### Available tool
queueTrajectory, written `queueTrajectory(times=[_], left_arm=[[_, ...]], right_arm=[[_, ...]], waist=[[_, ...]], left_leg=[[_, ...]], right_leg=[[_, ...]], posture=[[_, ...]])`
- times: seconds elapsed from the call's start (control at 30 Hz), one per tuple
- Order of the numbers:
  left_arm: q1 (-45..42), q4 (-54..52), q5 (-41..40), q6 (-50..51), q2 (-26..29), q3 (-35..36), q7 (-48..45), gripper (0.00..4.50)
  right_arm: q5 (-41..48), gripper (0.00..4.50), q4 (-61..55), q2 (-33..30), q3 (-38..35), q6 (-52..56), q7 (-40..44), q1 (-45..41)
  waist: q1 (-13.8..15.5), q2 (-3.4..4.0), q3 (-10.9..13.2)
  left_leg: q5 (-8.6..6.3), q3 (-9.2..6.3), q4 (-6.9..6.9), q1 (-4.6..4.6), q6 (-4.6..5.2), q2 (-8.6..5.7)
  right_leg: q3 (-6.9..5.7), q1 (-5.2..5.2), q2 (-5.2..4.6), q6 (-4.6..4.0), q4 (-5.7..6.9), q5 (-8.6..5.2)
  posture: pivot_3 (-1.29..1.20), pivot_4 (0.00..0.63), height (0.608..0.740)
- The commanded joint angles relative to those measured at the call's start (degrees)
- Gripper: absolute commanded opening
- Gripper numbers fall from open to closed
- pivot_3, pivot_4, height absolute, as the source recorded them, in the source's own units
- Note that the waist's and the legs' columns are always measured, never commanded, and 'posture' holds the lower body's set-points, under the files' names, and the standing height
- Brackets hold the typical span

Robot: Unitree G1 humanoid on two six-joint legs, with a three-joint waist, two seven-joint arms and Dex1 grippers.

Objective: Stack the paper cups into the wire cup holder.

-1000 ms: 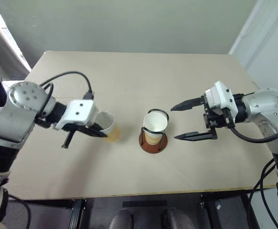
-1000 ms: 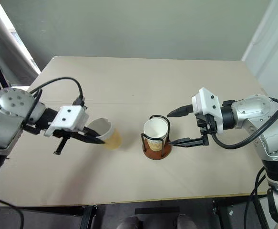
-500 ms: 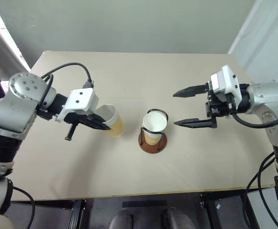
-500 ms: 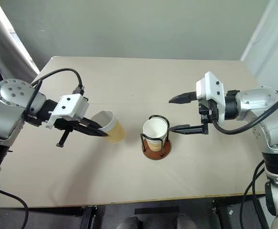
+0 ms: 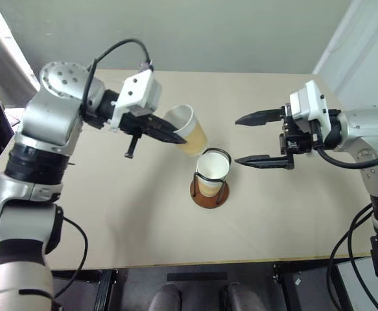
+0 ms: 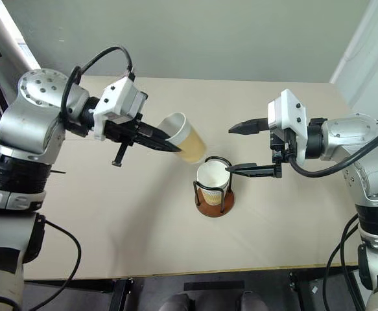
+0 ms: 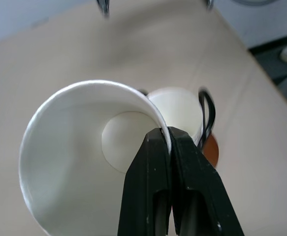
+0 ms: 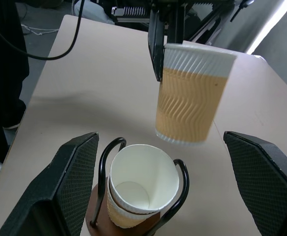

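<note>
Two paper cups are sitting nested in the wire cup holder, near the middle of the beige desk; a third paper cup is hanging in the air, up and to the left of the holder, clear of the desk. The left gripper is pinching that cup's rim: jaws pressed together on the wall, one finger inside the white interior, the other outside. The cup is tilting, its base pointing toward the holder. The right gripper is hovering just right of the holder, jaws spread wide and holding nothing, the nested cups lying ahead of them in the right wrist view.
</note>
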Motion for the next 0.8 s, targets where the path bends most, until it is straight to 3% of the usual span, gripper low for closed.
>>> queueTrajectory(times=[0.03, 0.53, 0.8], left_arm=[[-2.5, -1.7, -3.1, 3.0, -0.8, 1.2, -1.8, 0.08], [-7.6, 0.6, -10.2, -1.3, 0.5, -10.9, -1.8, 0.08], [-7.8, 5.2, -4.9, -12.8, -1.3, -16.1, -1.8, 0.08]], right_arm=[[0.9, 4.12, -1.3, -2.6, -3.7, -0.1, 0.2, -0.9], [0.8, 4.12, 0.2, -9.1, -8.1, -0.4, 0.1, -0.2], [1.2, 4.12, -1.1, -9.5, -9.1, -0.2, -0.8, 1.1]], waist=[[0.0, 0.00, 0.0], [0.2, 0.00, 0.0], [0.4, 0.00, 0.0]], left_leg=[[0.00, 0.00, 0.01, -0.01, 0.00, 0.00], [0.00, -0.01, 0.12, -0.08, 0.01, 0.00], [-0.01, -0.01, 0.17, -0.09, 0.02, 0.00]], right_leg=[[0.00, 0.00, 0.00, 0.01, -0.01, 0.01], [0.02, 0.01, 0.00, 0.13, -0.08, 0.06], [0.02, 0.03, 0.00, 0.17, -0.08, 0.08]], posture=[[0.00, 0.150, 0.740], [0.00, 0.150, 0.740], [0.00, 0.150, 0.740]])
